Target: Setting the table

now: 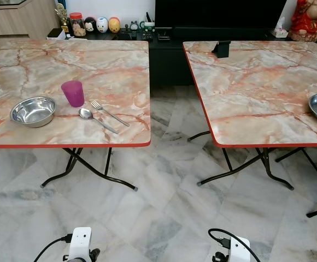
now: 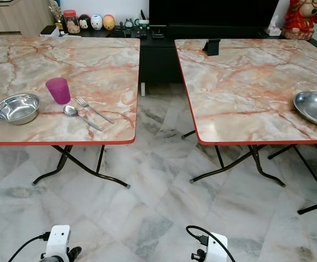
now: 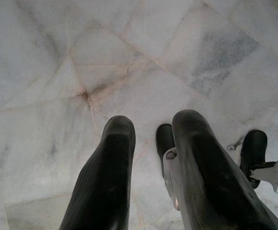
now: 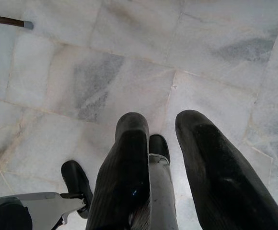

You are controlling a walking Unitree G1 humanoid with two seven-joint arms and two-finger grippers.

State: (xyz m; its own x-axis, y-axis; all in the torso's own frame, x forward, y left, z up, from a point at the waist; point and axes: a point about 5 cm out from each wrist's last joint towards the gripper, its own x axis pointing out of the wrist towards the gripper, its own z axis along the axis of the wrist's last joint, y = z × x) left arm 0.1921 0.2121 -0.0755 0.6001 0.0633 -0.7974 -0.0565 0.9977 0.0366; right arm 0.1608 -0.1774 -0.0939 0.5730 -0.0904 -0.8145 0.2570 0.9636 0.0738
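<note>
Marble-patterned left table [image 1: 65, 60] bearing bowl [image 1: 33, 111], purple cup [image 1: 73, 93], spoon [image 1: 97, 119], fork [image 1: 109, 112], both grippers' fingers slightly spread, empty

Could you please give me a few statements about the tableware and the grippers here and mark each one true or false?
1. The cup stands upright on the left table. True.
2. The fork lies inside the bowl. False: it lies on the table beside the spoon, apart from the bowl.
3. A plate sits near the right table's right edge. True.
4. The left gripper is shut on the spoon. False: its fingers are apart and empty, pointing at the floor.
5. The right gripper is open over the floor. True.
6. The spoon is on the right table. False: it is on the left table.
</note>
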